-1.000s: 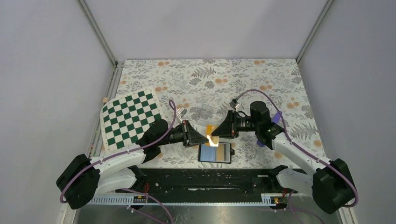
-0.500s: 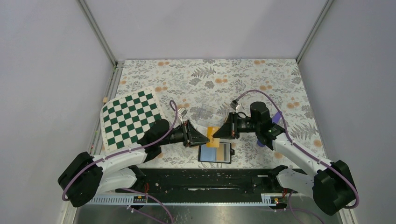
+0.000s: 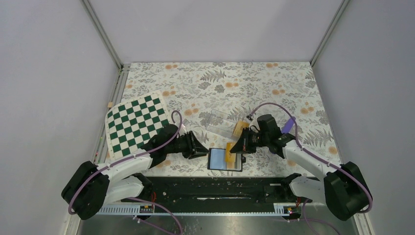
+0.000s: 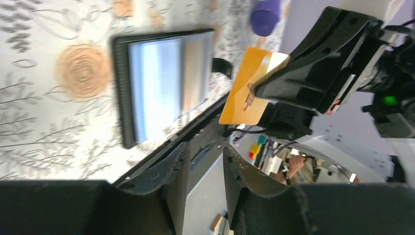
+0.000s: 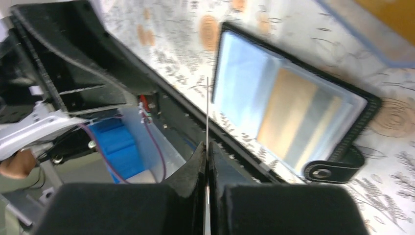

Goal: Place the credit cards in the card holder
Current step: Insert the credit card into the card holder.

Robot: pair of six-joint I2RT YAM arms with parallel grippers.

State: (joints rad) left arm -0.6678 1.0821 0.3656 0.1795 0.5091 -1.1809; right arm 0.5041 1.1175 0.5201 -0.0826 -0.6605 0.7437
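The card holder [image 3: 219,160] lies open near the table's front edge, pale blue-grey pockets up, and also shows in both wrist views [image 4: 166,83] [image 5: 288,107]. My right gripper [image 3: 235,148] [image 5: 206,149] is shut on an orange credit card [image 3: 229,153], tilted just above the holder. The right wrist view shows that card edge-on as a thin line [image 5: 207,112]. My left gripper [image 3: 204,150] [image 4: 203,152] is open and holds nothing, just left of the holder, facing the held card [image 4: 247,85]. A second credit card [image 3: 240,128] lies in the clear box.
A clear plastic box [image 3: 220,121] sits behind the holder. A purple cylinder [image 3: 288,125] lies by the right arm. A green and white checkered board [image 3: 137,122] lies at the left. The holder's snap tab [image 5: 333,169] sticks out toward the right.
The left gripper let go of the card and drew back to the left. The right gripper shut on the card and carried it down over the open card holder.
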